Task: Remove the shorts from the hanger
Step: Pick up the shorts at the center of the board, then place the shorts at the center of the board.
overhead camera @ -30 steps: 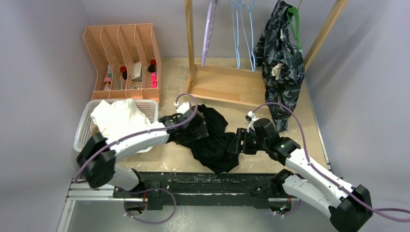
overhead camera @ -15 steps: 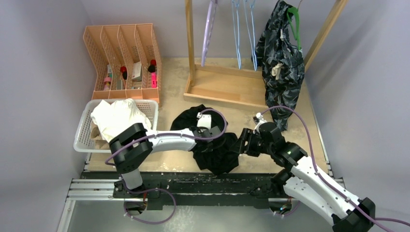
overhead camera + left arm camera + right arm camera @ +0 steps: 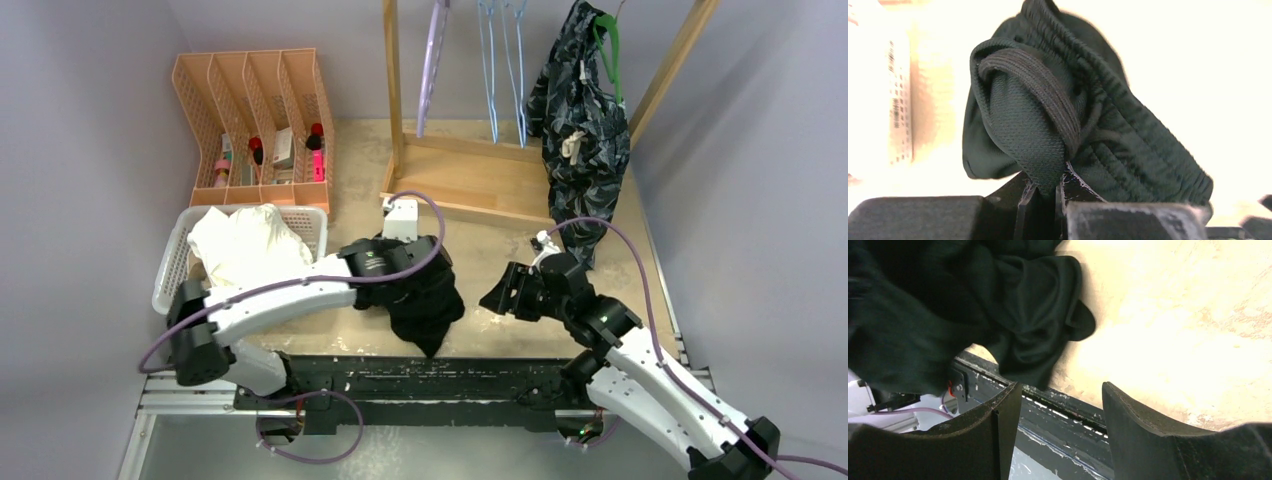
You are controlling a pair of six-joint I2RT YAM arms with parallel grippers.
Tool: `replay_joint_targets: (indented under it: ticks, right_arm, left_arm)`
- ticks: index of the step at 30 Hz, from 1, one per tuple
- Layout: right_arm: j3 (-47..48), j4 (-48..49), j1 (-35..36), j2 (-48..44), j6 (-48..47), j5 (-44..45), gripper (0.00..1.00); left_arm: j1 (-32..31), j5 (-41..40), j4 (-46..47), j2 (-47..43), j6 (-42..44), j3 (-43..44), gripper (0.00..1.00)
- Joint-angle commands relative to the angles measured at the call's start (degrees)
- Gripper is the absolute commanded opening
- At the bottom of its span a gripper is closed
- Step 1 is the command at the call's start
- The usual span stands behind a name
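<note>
Pale beige counter (image 3: pixel 480 250) runs under a wooden clothes rack (image 3: pixel 470 180) at the back. In front of the rack's base, the left jaws are pressed together on a fold of the black shorts (image 3: pixel 1048 125) beside the elastic waistband, with the rest of the cloth bunched below. Further right, also in front of the rack, the right jaws stand spread and hold nothing. Dark patterned shorts (image 3: pixel 580 130) hang from a green hanger (image 3: pixel 608 50) at the rack's right end.

This is my lab test cell: plain grey walls (image 3: pixel 80 150) box in the tabletop (image 3: pixel 480 252), a black mounting rail (image 3: pixel 400 376) edges it, with a clothes rack (image 3: pixel 470 182) and basket (image 3: pixel 172 262).
</note>
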Motion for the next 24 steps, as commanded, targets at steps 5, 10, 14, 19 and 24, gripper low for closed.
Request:
replay_joint_targets:
  ticks: [5,10,14,19,24]
  right_arm:
    - [0.28,-0.48,0.16,-4.02,1.34,3.53,0.61]
    - [0.05,-0.68,0.22,-4.55,1.23,3.42,0.61]
    - [1.8,-2.35,0.23,-3.41,1.3,3.94,0.61]
    - [5.75,-6.24,0.21,-1.52,2.09,8.25,0.62]
    - [8.89,-10.49,0.13,-2.51,3.83,8.29,0.63]
  left_arm:
    - [0.0,0.99,-7.83,-8.35,8.89,8.7,0.03]
    - [-0.1,2.28,-10.41,-7.25,7.64,8.25,0.01]
    - [0.26,3.3,-8.2,-3.07,9.81,6.07,0.24]
    - [0.16,4.01,-7.53,9.15,14.14,10.77,0.42]
    - [0.98,0.7,-10.43,9.14,13.08,11.99,0.68]
